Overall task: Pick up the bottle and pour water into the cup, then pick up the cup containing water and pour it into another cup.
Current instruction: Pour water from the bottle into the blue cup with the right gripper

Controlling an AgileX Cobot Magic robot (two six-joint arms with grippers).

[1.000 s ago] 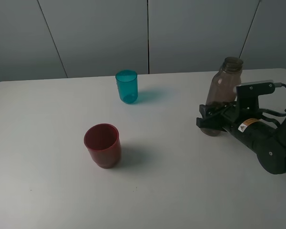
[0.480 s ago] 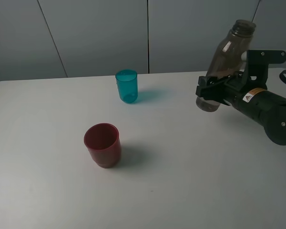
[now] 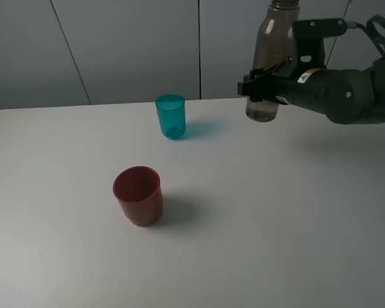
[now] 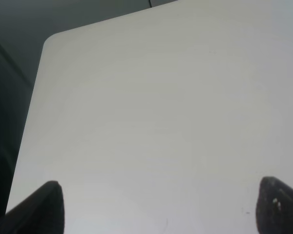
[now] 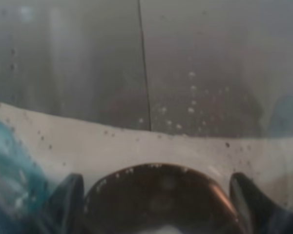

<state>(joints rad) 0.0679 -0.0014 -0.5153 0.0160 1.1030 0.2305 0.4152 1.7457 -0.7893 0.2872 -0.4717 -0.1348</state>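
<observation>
The smoky grey-brown bottle (image 3: 271, 58) hangs upright in the air at the back right, held by my right gripper (image 3: 263, 90), which is shut on its lower body. In the right wrist view the bottle (image 5: 151, 83) fills the frame between the fingertips (image 5: 63, 200). The teal cup (image 3: 171, 116) stands on the table to the left of the bottle and below it. The red cup (image 3: 138, 195) stands nearer the front left. My left gripper (image 4: 156, 207) is open over bare table, with only its fingertips (image 4: 46, 202) showing; it is out of the exterior view.
The white table (image 3: 256, 218) spreads under everything; its far edge meets grey wall panels (image 3: 128, 45). The left wrist view shows the table's rounded corner (image 4: 51, 41) and a dark drop beyond it.
My right gripper has lifted the bottle off the table, raised it and carried it left toward the teal cup, bringing it from tilted back to upright. The cups have not moved.
</observation>
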